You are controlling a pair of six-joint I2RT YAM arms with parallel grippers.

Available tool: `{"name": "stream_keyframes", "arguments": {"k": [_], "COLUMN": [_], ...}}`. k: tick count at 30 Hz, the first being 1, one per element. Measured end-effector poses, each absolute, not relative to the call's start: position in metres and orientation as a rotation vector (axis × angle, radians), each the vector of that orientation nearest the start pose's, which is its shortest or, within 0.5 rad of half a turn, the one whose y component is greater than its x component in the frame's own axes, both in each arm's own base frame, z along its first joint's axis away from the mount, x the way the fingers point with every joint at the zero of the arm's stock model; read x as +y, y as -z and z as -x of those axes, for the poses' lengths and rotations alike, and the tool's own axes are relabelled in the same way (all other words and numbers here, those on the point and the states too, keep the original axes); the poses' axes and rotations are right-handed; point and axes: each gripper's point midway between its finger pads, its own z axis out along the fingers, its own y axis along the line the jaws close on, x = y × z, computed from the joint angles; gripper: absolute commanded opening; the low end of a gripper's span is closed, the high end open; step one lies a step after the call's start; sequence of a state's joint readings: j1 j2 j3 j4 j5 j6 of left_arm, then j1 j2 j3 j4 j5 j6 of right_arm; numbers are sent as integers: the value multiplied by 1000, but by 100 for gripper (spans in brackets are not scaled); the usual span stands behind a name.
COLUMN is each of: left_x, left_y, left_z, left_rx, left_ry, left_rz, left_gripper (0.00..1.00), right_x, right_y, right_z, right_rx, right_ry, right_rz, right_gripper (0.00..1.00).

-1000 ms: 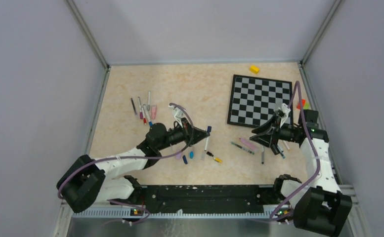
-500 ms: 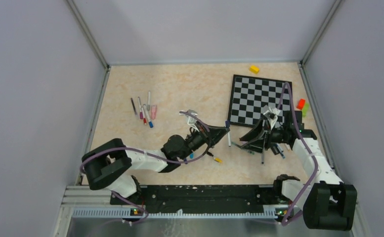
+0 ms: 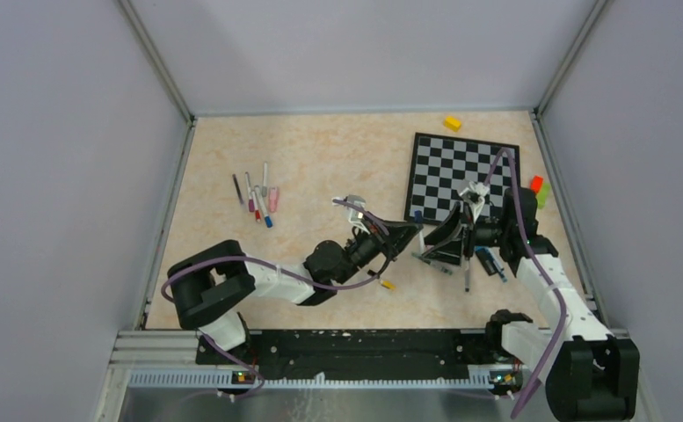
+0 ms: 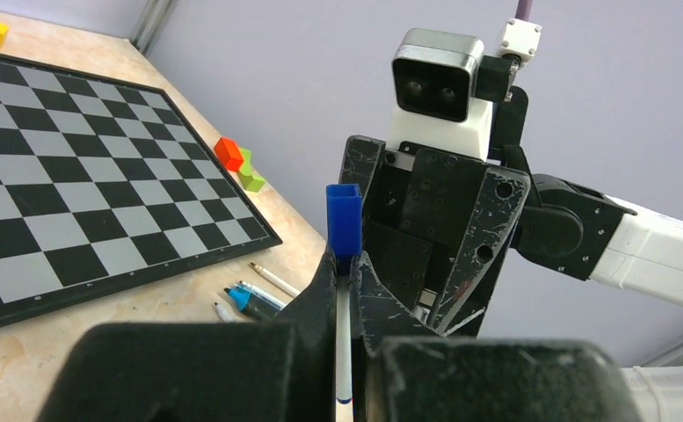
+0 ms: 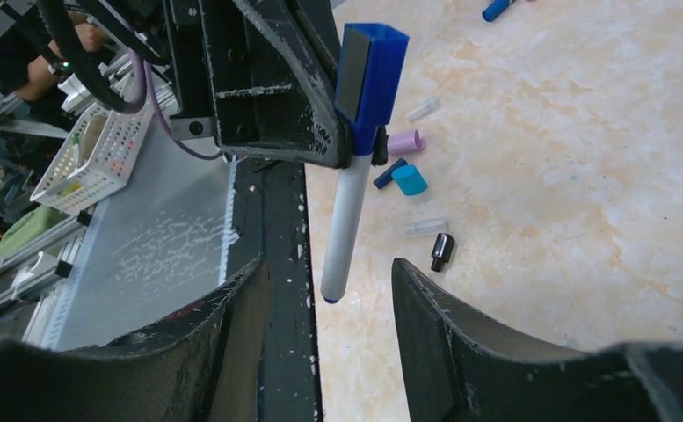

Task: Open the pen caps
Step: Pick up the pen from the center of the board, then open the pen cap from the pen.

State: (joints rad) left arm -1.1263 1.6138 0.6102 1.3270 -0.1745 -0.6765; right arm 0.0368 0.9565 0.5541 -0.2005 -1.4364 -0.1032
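My left gripper (image 4: 346, 264) is shut on a white pen (image 4: 344, 343) just below its blue cap (image 4: 344, 218), which sticks out past the fingertips. In the top view the pen (image 3: 420, 234) hangs above the table by the chessboard's left edge. My right gripper (image 5: 330, 264) faces it, open. The pen's shaft (image 5: 344, 220) hangs just ahead of the jaws, touching neither finger, and its blue cap (image 5: 371, 72) is beyond them. Loose pen caps lie on the table below: lilac (image 5: 405, 141), blue (image 5: 409, 180), navy (image 5: 389, 172), black (image 5: 442, 251) and clear (image 5: 425, 226).
The chessboard (image 3: 465, 180) lies at the back right with a yellow block (image 3: 452, 123) behind it and red and green blocks (image 3: 537, 186) at its right. Several pens (image 3: 256, 195) lie at the left, more pens (image 3: 468, 268) under the right arm, and an orange cap (image 3: 388, 284) nearby.
My left arm has carried the capped pen to the right, up to the right gripper. The right gripper has moved left toward it and its jaws have widened.
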Motion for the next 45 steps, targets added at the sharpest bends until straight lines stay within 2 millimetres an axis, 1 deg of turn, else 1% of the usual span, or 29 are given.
{"name": "stream_keyframes", "arguments": {"k": [3,5,8,10,11,12,14,16,18,19,21,22,24,27,29,31,33,35,38,41,43,45], "left_x": [-420,-424,-431,-434,-434,-433,-433,-432,-429,-426,-418,-414,-403,-393,-389,-389,-393,-398,-408,-418,-424,-428], "left_y": [-253,-254,-258,-257,-255,-255,-255,-256,-256,-256,-252,-251,-257,-278,-288,-292,-290,-285,-280,-278,-275,-269], "left_z": [-202,-200,-195,-194,-196,-197,-198,-198,-197,-196,-193,-191,-187,-184,-187,-192,-197,-195,-190,-192,-193,-195], "left_rx": [1381,1375,1364,1360,1362,1363,1357,1350,1337,1331,1331,1328,1312,1278,1280,1302,1346,1389,1450,1490,1511,1538], "left_ry": [1433,1438,1450,1445,1433,1429,1425,1418,1412,1407,1385,1374,1369,1396,1427,1455,1471,1484,1498,1497,1495,1487], "left_rz": [-150,-157,-168,-171,-168,-164,-162,-163,-163,-167,-187,-200,-218,-251,-279,-299,-320,-351,-401,-424,-433,-437], "left_gripper": [0,0,0,0,2,8,24,46,64,77,95,98,99,99,99,99,99,98,94,86,76,70], "right_x": [182,184,186,187,187,187,187,187,187,186,185,185,184,183,183,182,182,182,181,181,181,181], "right_y": [-197,-196,-195,-196,-197,-197,-197,-197,-193,-192,-191,-191,-193,-190,-186,-184,-183,-182,-181,-181,-181,-180], "right_z": [-172,-173,-173,-173,-173,-174,-174,-174,-173,-172,-171,-171,-171,-169,-168,-167,-167,-167,-167,-168,-168,-169], "right_rx": [1665,1676,1690,1697,1698,1701,1703,1699,1700,1701,1695,1686,1665,1654,1667,1676,1680,1689,1692,1694,1697,1701], "right_ry": [-1468,-1474,-1480,-1490,-1495,-1494,-1493,-1487,-1475,-1468,-1445,-1432,-1404,-1380,-1376,-1372,-1371,-1373,-1371,-1370,-1370,-1370], "right_rz": [890,881,868,858,856,851,849,855,866,876,905,925,961,989,991,991,991,987,985,984,983,980], "right_gripper": [50,44,21,3,0,0,0,0,0,0,0,0,0,0,0,0,0,0,0,0,0,0]}}
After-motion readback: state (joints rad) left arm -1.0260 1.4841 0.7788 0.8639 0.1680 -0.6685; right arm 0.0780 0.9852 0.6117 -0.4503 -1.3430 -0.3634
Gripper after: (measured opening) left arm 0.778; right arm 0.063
